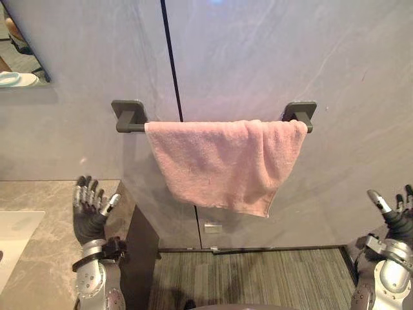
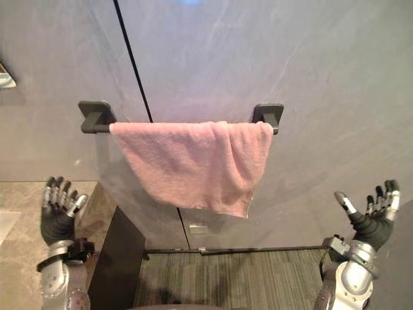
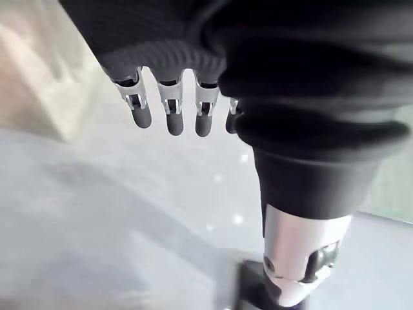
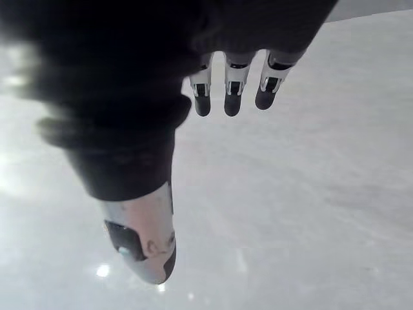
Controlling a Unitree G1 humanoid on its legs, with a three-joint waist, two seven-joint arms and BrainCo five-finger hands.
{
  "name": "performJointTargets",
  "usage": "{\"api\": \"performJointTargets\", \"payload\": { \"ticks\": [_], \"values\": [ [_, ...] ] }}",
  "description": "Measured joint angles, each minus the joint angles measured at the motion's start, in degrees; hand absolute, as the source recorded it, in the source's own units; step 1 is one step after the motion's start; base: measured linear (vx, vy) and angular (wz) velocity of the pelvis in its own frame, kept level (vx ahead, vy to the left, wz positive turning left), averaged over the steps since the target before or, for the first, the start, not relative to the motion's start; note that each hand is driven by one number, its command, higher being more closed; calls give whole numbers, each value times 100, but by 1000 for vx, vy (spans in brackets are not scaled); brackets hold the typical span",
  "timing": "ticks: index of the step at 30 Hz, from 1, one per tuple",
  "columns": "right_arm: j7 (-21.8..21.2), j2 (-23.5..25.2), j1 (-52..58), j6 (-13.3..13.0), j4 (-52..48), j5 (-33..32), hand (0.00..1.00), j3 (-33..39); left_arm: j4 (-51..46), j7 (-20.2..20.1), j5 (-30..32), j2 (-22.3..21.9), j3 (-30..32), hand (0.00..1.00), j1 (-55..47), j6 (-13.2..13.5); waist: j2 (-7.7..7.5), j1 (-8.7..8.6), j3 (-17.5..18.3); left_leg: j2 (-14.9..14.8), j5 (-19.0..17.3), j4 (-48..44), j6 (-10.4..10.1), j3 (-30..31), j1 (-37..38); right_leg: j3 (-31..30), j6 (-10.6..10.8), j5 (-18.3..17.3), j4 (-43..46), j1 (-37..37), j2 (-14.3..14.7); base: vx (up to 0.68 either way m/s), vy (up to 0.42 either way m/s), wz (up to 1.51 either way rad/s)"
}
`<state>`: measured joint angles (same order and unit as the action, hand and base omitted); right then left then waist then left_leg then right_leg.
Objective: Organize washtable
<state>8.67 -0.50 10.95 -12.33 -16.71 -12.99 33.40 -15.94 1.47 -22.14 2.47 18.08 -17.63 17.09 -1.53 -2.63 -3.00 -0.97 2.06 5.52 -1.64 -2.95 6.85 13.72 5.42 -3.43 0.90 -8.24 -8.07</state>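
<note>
No legible text, label, number or sign anywhere, small pale plate (image 1: 212, 227) low on the wall panel (image 1: 271, 51) beneath the pink towel (image 1: 222, 161), too small to read

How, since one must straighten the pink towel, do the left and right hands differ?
The left hand is over the stone counter; the right hand is off it, before the grey wall. The left hand's thumb spreads wide, as does the right hand's. Both are open, empty, fingers up, to either side of the pink towel and apart from it.
</note>
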Motion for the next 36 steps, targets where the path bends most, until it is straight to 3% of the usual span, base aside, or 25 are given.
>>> {"api": "performJointTargets", "payload": {
  "ticks": [7,10,13,18,22,24,36],
  "values": [
    [-242,-135,-605,-537,-1054,-498,0,-279,-1621,-108,-151,15,-223,0,148,411,-9,-67,26,9,0,-1,4,24,117,-40,1,1,-6,-100,1,-29,-6,-1],
    [-552,-340,-852,-666,-1597,-759,0,-901,-2148,-310,-381,180,-771,0,180,488,-10,-124,27,5,0,-1,4,-24,145,-103,9,7,-7,-101,7,-34,-5,-7],
    [-1064,-544,-1045,-767,-1854,-1015,0,-1743,-2304,-706,-612,551,-1709,0,461,546,-30,-132,41,6,0,-2,5,-36,193,-122,12,10,-8,-148,10,-19,-5,-3],
    [-1700,-678,-1151,-758,-1907,-1385,0,-2823,-2260,-1387,-1040,929,-3241,0,658,511,-75,-146,83,14,1,-3,6,-46,205,-135,18,16,-10,-158,10,0,0,0],
    [-2037,-724,-1149,-725,-1911,-1832,0,-3490,-1775,-1605,-1093,1100,-3963,0,785,410,-72,-146,81,18,1,-3,6,-49,248,-139,18,16,-6,-197,14,-24,-4,-1],
    [-2273,-993,-1141,-680,-1910,-1923,0,-3887,-1417,-1690,-1076,1214,-4308,0,795,317,-70,-152,79,19,-2,-3,6,-63,298,-148,18,16,-8,-238,14,-39,-3,-2],
    [-2893,-2197,-639,-142,-1314,-2007,0,-5090,-236,-1981,-521,1769,-4899,0,1057,119,-42,-197,32,21,-1,-1,6,-188,301,-291,23,26,0,-155,26,-24,2,-5]
  ]
}}
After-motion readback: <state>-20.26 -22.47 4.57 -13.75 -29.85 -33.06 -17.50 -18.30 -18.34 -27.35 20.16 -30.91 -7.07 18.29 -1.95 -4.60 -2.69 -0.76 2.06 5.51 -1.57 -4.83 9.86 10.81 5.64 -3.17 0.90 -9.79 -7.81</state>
